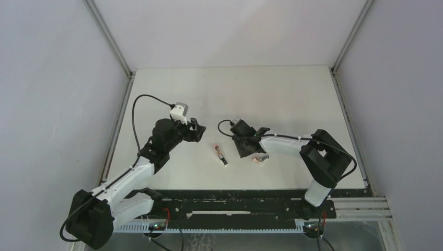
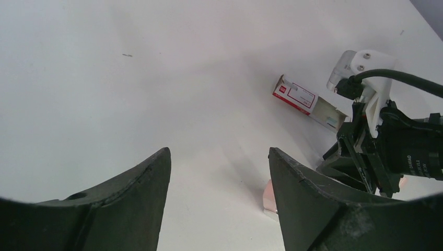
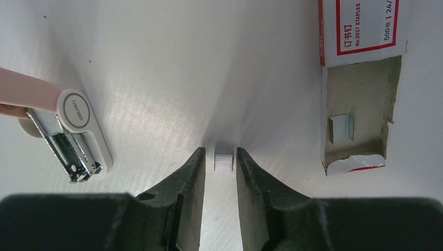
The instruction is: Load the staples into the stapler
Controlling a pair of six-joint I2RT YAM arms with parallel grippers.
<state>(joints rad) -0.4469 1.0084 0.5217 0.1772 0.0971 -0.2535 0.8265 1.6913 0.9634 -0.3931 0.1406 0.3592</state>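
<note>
Your working cluster sits mid-desk [image 1: 271,89], well apart from either side edge, with broad white surface running beyond it to the far edge. Your left gripper [image 2: 219,150] hangs wide open, holding nothing. Your right gripper [image 3: 220,152] brackets a staples block [image 3: 223,161] lying on the desk; you cannot tell whether it pinches. On one side of it the torn-open box [image 3: 360,78] holds another strip [image 3: 341,128]. On the other side lies the opened stapler [image 3: 73,137].

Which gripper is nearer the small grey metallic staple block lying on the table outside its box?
Right. The right gripper straddles the grey staple block, one finger each side; the left gripper hangs away to its left.
</note>
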